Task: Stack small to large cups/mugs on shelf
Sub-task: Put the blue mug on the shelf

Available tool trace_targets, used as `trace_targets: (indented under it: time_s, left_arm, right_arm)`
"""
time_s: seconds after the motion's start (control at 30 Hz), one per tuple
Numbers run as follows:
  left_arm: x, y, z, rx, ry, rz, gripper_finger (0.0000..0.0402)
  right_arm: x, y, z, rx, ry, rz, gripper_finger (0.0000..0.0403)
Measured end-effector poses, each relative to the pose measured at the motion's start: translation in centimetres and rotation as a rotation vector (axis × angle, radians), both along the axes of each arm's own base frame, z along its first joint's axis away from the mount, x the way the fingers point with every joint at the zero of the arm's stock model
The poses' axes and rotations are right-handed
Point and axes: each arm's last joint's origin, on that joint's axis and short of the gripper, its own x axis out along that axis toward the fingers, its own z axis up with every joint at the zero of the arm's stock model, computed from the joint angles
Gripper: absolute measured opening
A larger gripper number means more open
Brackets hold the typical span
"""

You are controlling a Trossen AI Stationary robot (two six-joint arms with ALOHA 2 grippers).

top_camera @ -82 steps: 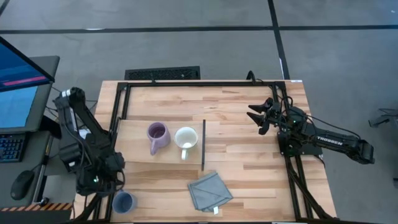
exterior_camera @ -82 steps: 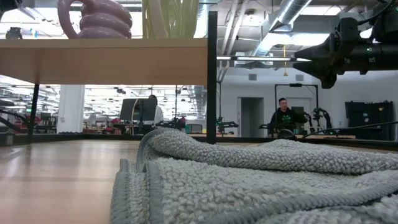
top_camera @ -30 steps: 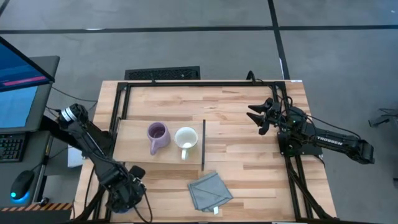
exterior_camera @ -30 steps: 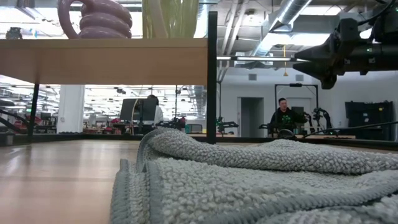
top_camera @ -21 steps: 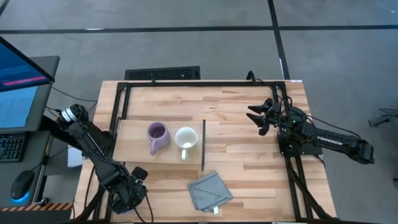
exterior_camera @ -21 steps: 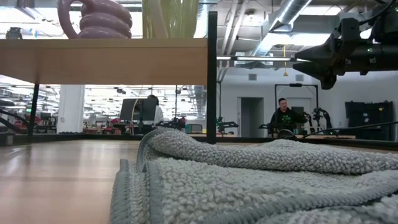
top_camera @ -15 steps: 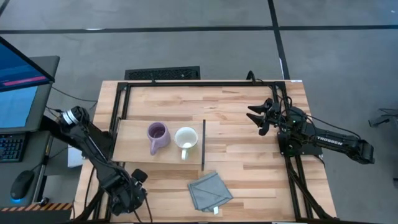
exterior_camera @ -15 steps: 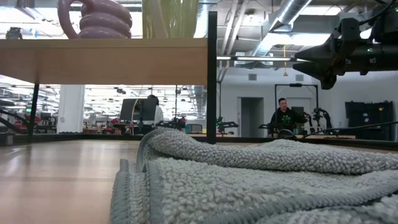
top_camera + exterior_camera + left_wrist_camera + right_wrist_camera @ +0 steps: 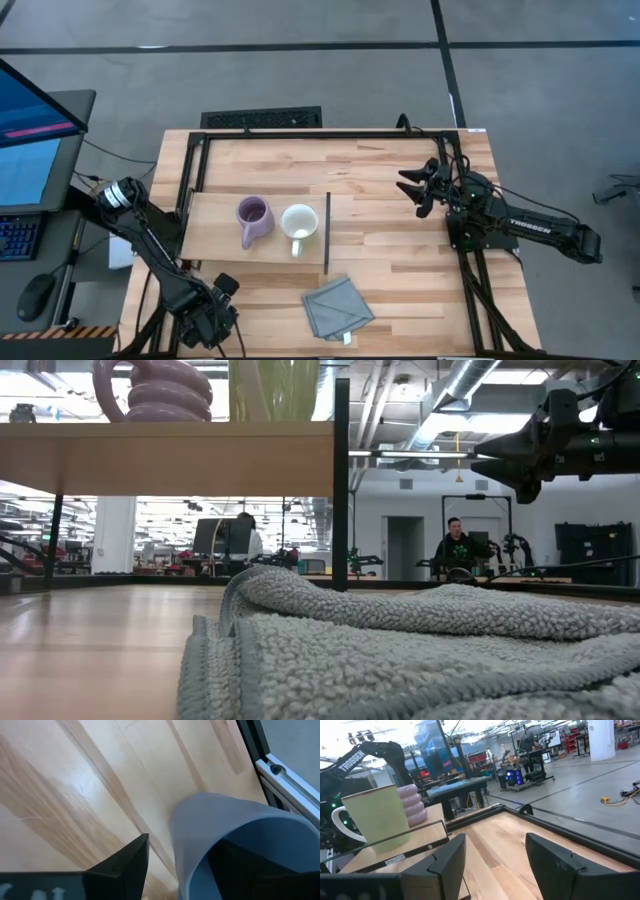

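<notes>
The purple mug [image 9: 252, 216] and the white mug [image 9: 299, 222] stand upright side by side on the shelf [image 9: 213, 255], next to its dark upright panel [image 9: 327, 232]. The blue-grey mug [image 9: 225, 835] stands on the table's near left corner. In the high view it is hidden under my left gripper [image 9: 205, 318]. My left gripper [image 9: 182, 850] is open, pointing down, with one finger [image 9: 127, 862] outside the mug's wall and the other inside its mouth. My right gripper [image 9: 412, 190] is open and empty above the table's far right part.
A folded grey-blue cloth [image 9: 337, 307] lies near the front edge, right of the shelf, and fills the lower right of the low view [image 9: 400, 650]. The black frame rail [image 9: 287, 780] runs close beside the blue-grey mug. Bare tabletop [image 9: 390, 250] lies between shelf and right arm.
My left gripper has moved from the table's left edge to the near left corner and come down over the blue-grey mug, which it now covers in the high view. In the last second it has only edged a little further toward the near edge.
</notes>
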Motion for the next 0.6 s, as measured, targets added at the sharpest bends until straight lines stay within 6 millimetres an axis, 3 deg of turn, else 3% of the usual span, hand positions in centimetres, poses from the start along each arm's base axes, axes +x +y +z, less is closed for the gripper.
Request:
trace_targets:
  time_s: [0.17, 0.43, 0.6]
  left_arm:
    - [-0.03, -0.03, 0.00, -0.009, 0.013, 0.003, 0.0164]
    - [-0.03, -0.04, 0.00, -0.007, 0.010, 0.005, 0.0066]
    - [-0.07, -0.03, -0.01, 0.012, -0.007, 0.036, 0.0031]
  right_arm:
    - [0.00, 0.00, 0.00, 0.000, 0.000, 0.000, 0.0230]
    - [0.01, 0.00, -0.11, 0.005, 0.010, 0.000, 0.0230]
    - [0.00, 0.00, -0.11, 0.005, 0.010, 0.000, 0.0230]
